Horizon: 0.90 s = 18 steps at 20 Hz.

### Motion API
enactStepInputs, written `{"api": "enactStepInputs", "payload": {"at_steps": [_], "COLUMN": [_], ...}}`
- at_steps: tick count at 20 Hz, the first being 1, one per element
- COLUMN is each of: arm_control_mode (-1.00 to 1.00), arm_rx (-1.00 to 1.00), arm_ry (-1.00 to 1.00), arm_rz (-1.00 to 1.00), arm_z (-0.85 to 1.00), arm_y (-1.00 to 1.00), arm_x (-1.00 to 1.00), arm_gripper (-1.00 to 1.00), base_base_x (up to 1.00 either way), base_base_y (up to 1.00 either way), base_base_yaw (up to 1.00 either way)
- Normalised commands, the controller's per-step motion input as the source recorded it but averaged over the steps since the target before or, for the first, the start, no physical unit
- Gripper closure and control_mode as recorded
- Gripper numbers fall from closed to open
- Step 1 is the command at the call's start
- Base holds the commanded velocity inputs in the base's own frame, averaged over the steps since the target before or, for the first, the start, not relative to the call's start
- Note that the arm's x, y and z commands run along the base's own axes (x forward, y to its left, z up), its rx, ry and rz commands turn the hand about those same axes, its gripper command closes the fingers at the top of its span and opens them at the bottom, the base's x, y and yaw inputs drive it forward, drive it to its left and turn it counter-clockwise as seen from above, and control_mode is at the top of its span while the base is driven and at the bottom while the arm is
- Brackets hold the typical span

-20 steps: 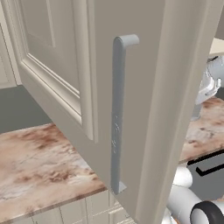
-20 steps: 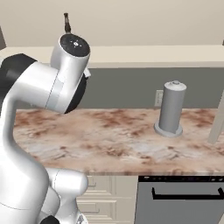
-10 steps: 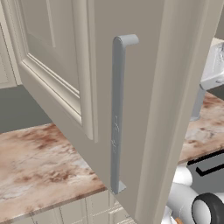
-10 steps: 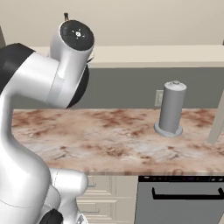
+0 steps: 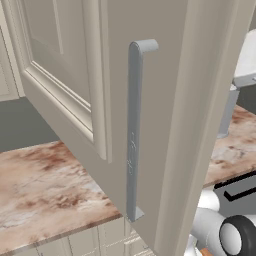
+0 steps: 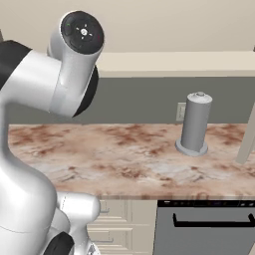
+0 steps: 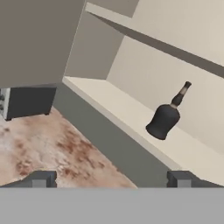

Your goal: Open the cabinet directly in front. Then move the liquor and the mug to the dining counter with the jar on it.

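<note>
On the lower shelf of the cabinet [image 7: 131, 105]: liquor [image 7: 165, 118] standing upright, alone | door [image 5: 150, 125] hanging open over marble counter [image 6: 124, 154] | gripper [image 7: 109, 178] hovering short of shelf, fingers spread wide, gripping nothing

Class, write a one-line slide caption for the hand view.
Open claw faces the opened cabinet, where the near-black liquor stands on the lower shelf above the marble counter.

Cabinet shelf [image 7: 131, 114] — the liquor [image 7: 166, 118] stands upright nearer its front edge; counter [image 6: 124, 159] — a grey canister [image 6: 194, 124] near its back edge.
</note>
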Motion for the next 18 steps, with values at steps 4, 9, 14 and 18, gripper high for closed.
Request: {"api": "enactStepInputs", "payload": {"at_steps": [4,9,14,18], "arm_control_mode": [-1.00,-1.00,-1.00,-1.00], "arm_rx": [0.04,0.05,0.08,0.16], "arm_ry": [-0.06,-0.03,0.01,0.06], "arm_rz": [0.00,0.00,0.00,0.00], "arm_z": [0.05,-0.01,-0.05,-0.21], "arm_y": [0.00,-0.02,-0.03,0.00], "arm_x": [0.00,0.00,0.00,0.00], "arm_gripper": [-1.00,-1.00,-1.00,-1.00], "base_base_x": [0.00,0.00,0.00,0.00], "base_base_y": [0.00,0.00,0.00,0.00], "base_base_yaw": [0.00,0.00,0.00,0.00]}}
